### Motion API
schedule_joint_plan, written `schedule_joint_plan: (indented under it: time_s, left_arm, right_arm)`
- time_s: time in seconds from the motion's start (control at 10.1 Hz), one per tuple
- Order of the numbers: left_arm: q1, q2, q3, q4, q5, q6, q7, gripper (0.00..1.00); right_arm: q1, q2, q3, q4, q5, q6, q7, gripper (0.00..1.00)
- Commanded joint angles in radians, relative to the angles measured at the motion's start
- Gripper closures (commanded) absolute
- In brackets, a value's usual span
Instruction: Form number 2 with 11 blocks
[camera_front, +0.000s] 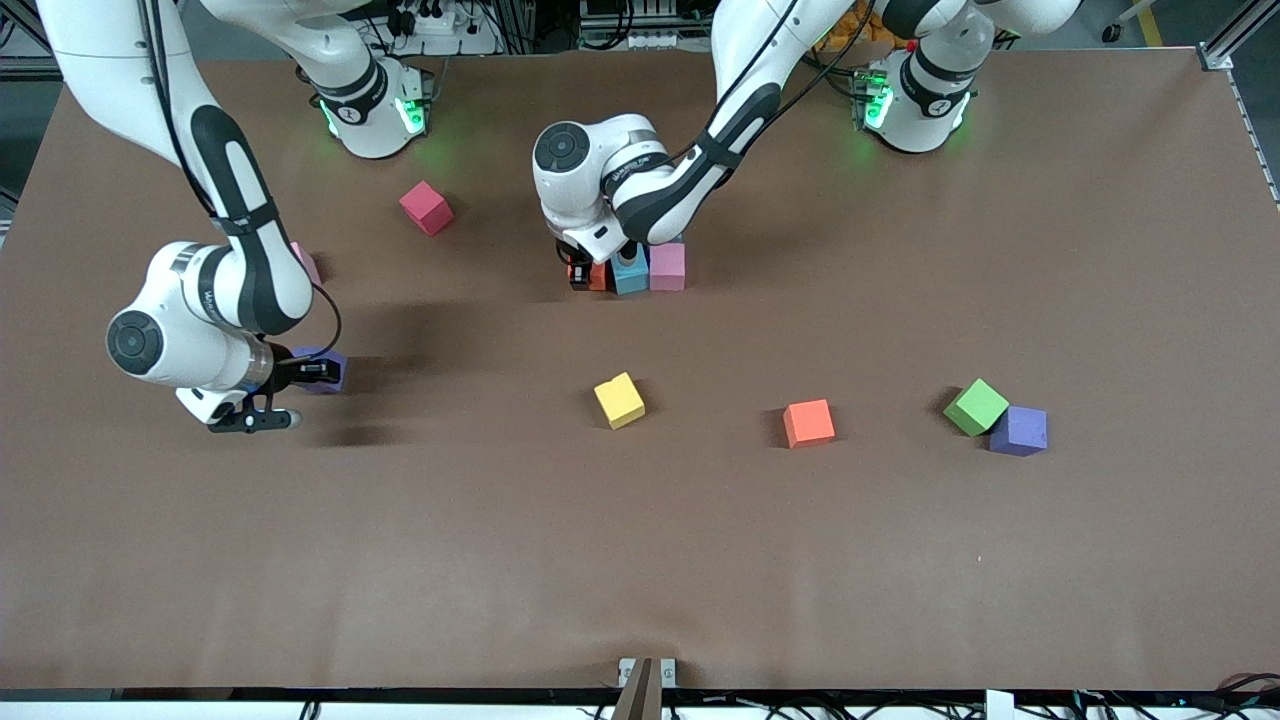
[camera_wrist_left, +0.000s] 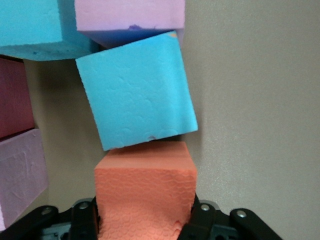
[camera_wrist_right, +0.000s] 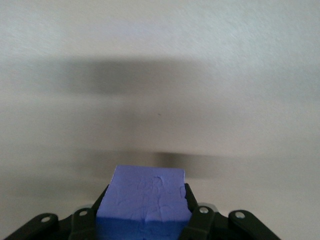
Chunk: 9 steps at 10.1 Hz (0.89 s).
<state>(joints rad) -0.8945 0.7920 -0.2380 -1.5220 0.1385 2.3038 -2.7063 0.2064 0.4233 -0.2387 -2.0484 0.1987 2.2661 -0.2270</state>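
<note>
The left gripper (camera_wrist_left: 145, 220) is clamped on an orange matte foam cube (camera_wrist_left: 145, 192), low at the middle of the table, where the cube's edge meets a tilted light blue foam cube (camera_wrist_left: 136, 91); in the front view that orange cube (camera_front: 598, 276) is mostly hidden under the wrist, with the light blue cube (camera_front: 630, 272) beside it and a pink foam cube (camera_front: 667, 266) next along, toward the left arm's end. The left wrist view also shows more pink, light blue and dark red cube faces packed close around this cluster, the start of the number 2, though its full layout cannot be made out beneath the arm. The right gripper (camera_wrist_right: 145, 220) has its fingers pinched on a purple foam cube (camera_wrist_right: 142, 197), held above the table near the right arm's end (camera_front: 318, 370). Loose on the table lie a crimson red cube (camera_front: 427, 208) near the right arm's base, a pink cube (camera_front: 306, 262) half hidden by the right arm, a yellow cube (camera_front: 619, 400) and a second orange cube (camera_front: 809, 423) nearer the front camera than the cluster, and a green cube (camera_front: 976, 407) touching another purple cube (camera_front: 1018, 431) toward the left arm's end. The table (camera_front: 640, 560) is covered in plain brown matte sheeting, framed by metal rails, with cables and a power strip (camera_front: 435, 20) past the bases.
</note>
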Motion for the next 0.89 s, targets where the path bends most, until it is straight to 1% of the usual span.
schedule_joint_plan:
  time_s: [0.0,0.79]
  left_arm:
    - [-0.009,0.001,0.009,-0.006,0.027,-0.003,-0.035,1.0]
    - [-0.009,0.001,0.011,-0.012,0.029,-0.003,-0.061,1.0]
  right_arm:
    - [0.017,0.0,-0.001,0.017,0.021,-0.007,0.003,1.0]
    - [0.021,0.005,-0.001,0.016,0.021,-0.005,0.02,1.0]
